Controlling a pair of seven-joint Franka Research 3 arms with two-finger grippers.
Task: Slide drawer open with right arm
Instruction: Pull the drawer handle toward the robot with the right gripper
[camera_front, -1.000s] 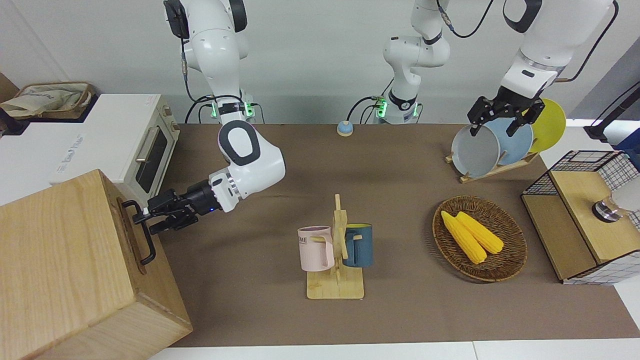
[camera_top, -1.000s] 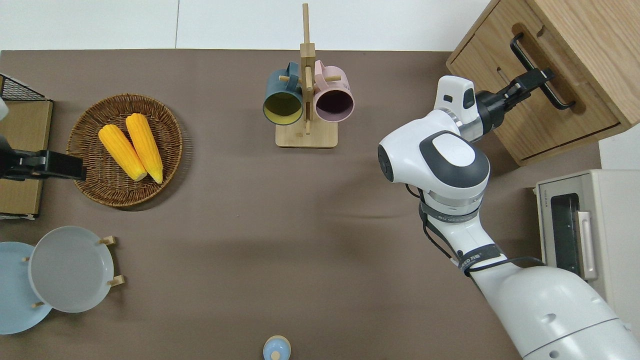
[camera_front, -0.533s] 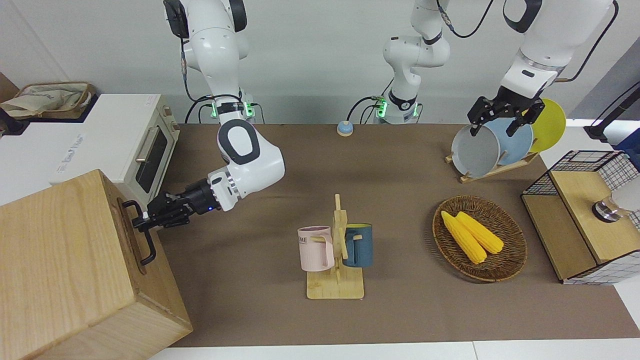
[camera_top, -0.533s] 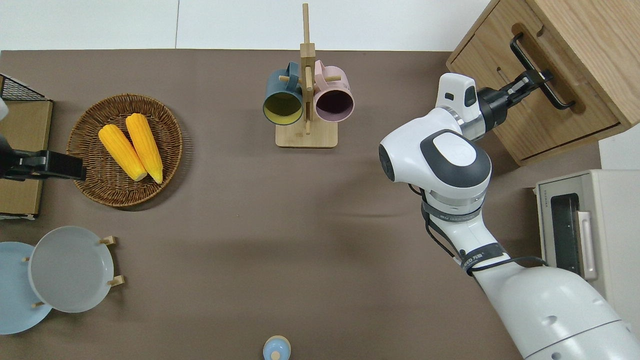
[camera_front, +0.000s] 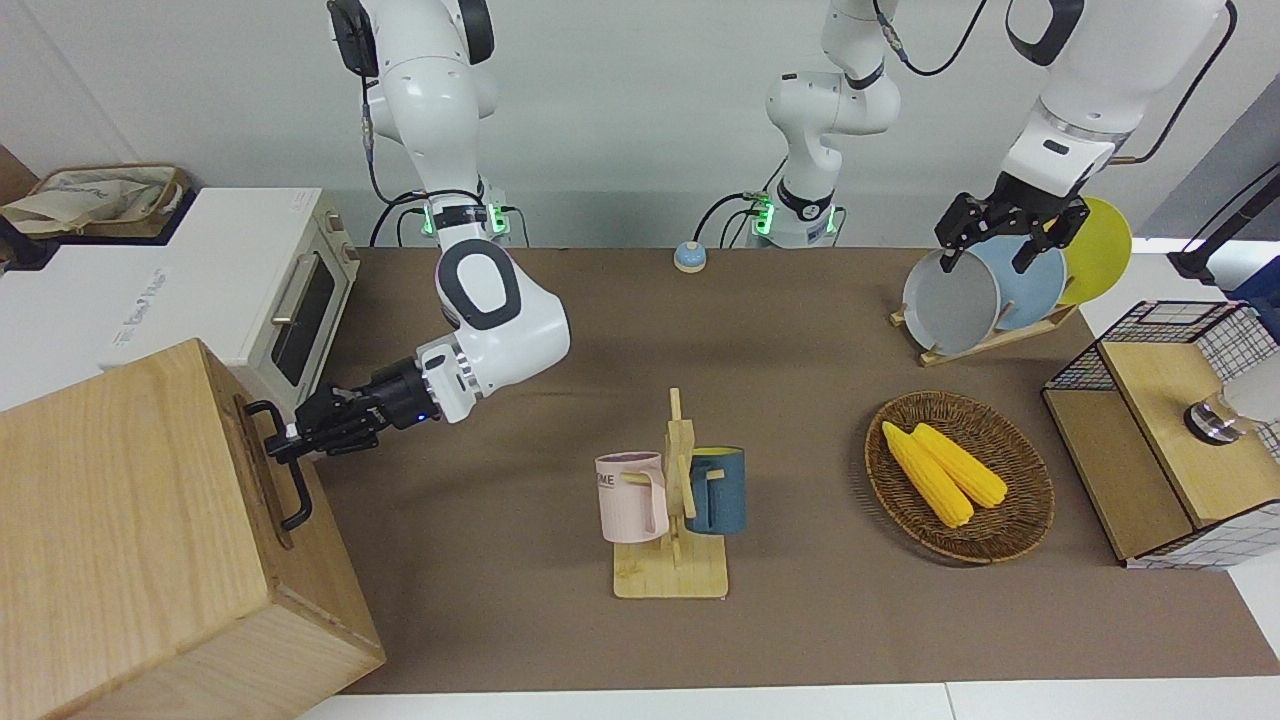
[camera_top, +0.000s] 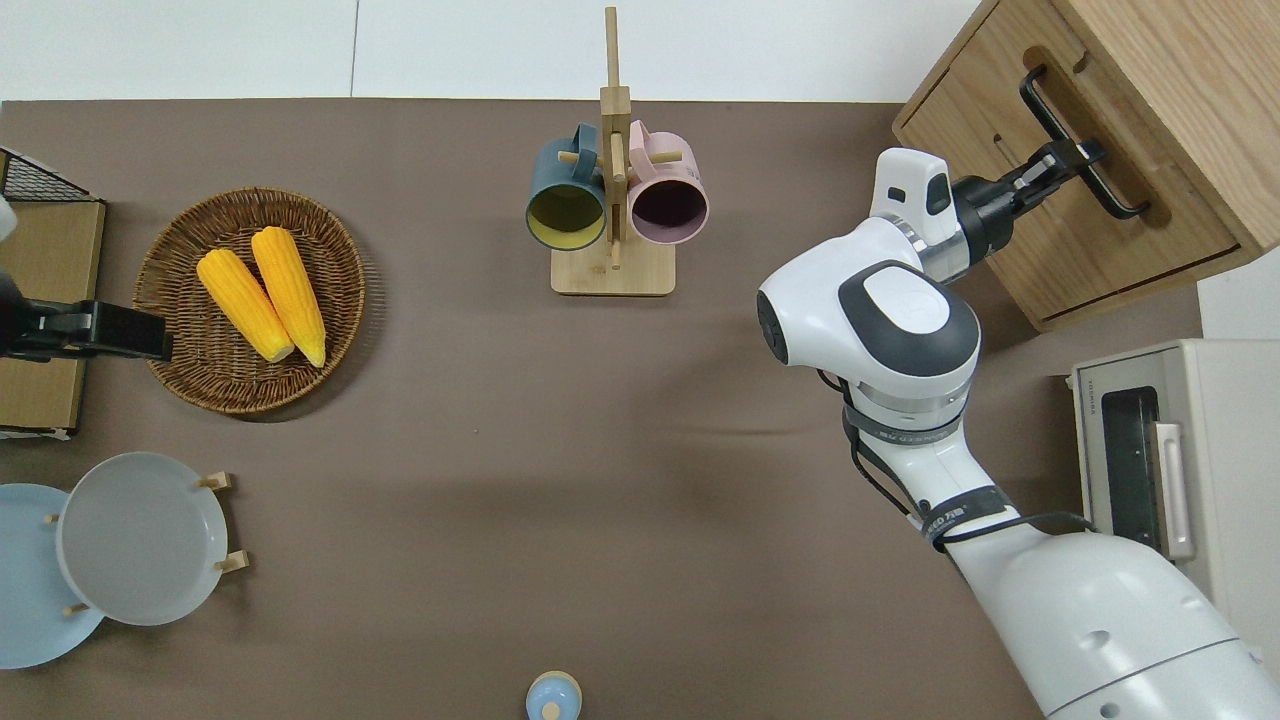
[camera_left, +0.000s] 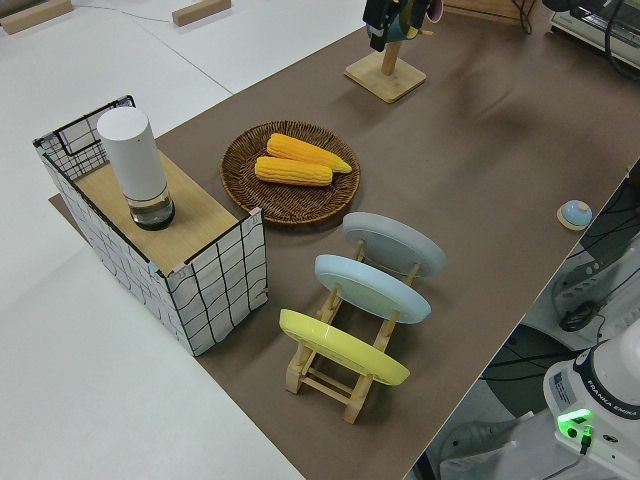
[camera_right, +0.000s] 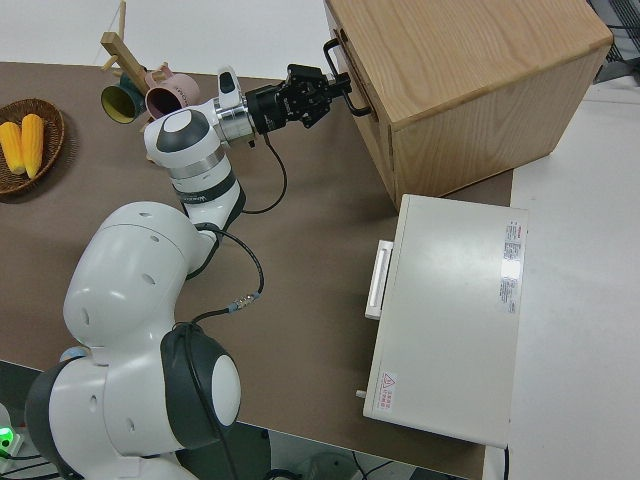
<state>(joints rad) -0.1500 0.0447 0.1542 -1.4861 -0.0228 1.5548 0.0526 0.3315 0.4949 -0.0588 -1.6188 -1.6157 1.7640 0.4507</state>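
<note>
- The drawer (camera_top: 1075, 215) sits in the cabinet (camera_front: 120, 520) at the right arm's end of the tabletop (camera_top: 480, 420); its front faces the mug rack (camera_top: 612, 160), and its long axis runs along the handle (camera_top: 1080, 140).
- Readable writing: "ME" on the pink mug (camera_front: 632, 495).
- The right gripper (camera_top: 1062, 163) is closed narrow on the handle, near its middle.
- The left arm is parked.
</note>
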